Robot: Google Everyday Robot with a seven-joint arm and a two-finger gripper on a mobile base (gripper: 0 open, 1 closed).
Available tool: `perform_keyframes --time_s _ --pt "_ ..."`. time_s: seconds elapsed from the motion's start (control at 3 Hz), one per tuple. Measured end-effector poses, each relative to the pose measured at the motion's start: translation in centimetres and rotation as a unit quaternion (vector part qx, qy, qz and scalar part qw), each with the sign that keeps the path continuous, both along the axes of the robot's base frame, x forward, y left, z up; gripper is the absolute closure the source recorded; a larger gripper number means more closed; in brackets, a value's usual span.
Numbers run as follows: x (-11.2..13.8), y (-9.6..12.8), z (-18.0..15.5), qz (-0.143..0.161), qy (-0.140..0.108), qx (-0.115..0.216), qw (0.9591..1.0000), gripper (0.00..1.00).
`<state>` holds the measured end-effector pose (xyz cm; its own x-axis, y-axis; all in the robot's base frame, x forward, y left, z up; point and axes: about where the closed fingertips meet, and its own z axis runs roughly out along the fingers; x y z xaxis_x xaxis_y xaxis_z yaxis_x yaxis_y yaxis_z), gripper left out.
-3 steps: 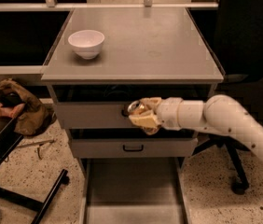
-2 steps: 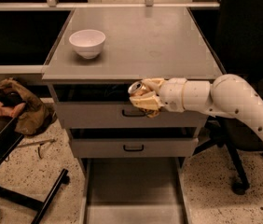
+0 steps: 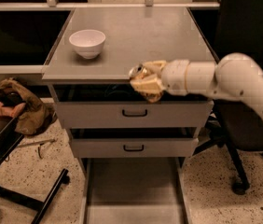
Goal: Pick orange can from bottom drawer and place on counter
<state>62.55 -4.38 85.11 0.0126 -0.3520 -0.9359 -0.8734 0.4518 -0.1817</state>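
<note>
My gripper (image 3: pixel 144 80) is shut on the orange can (image 3: pixel 136 72), a small shiny can held at a tilt. It hangs at the front edge of the counter (image 3: pixel 136 36), level with the thin pale rim, just in front of it. The white arm reaches in from the right. The bottom drawer (image 3: pixel 134 190) is pulled out below, a long shallow grey tray with nothing showing in it.
A white bowl (image 3: pixel 87 43) stands on the counter's left side. Two closed grey drawers with black handles (image 3: pixel 134 113) sit under the top. A black office chair (image 3: pixel 236 139) is at the right, a brown bag (image 3: pixel 22 106) and black frame on the floor at the left.
The gripper has risen with the can from in front of the top drawer to the level of the counter's front edge, and moved slightly right.
</note>
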Motion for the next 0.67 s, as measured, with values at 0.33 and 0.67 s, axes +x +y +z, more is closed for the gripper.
perform_keyframes --time_s 0.33,0.67 --pt "1.9 -0.1 8.3 0.009 -0.039 0.002 0.9992 1.00" --pt "4.1 -1.1 14.6 0.003 -0.073 0.005 0.9973 1.00"
